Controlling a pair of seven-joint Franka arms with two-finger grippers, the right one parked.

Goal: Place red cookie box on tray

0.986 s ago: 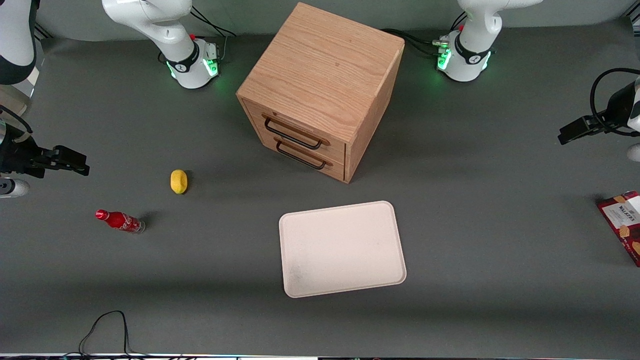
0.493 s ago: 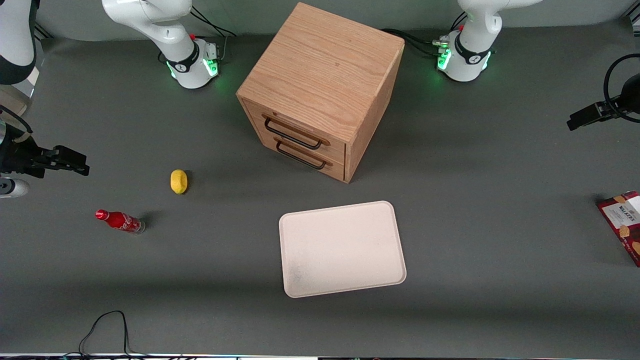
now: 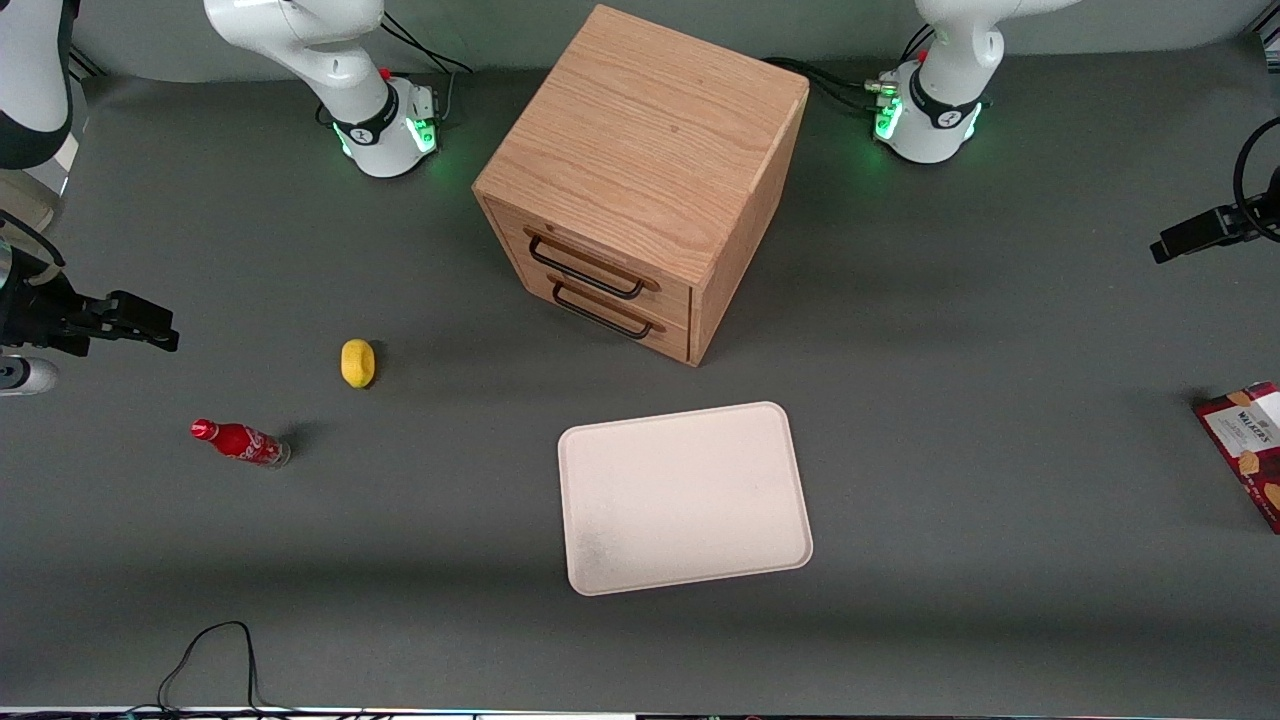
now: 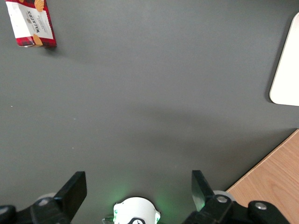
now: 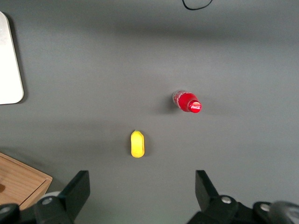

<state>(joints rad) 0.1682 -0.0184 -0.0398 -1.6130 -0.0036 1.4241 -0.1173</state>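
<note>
Front view: flat dark-red cardboard cookie box (image 3: 1250, 448) lying at the working arm's end of the grey table, well apart from the cream-white rectangular tray (image 3: 684, 497). Black two-finger gripper (image 4: 138, 186) raised above bare tabletop, fingers (image 4: 74, 189) spread wide, holding nothing.

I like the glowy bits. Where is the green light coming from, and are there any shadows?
In the front view, green lamps glow on both arm bases, tinting the table beside them; the wooden cabinet throws a soft shadow. In the left wrist view, green glows between the open pincer fingers, and the cookie box casts a faint shadow.
</note>
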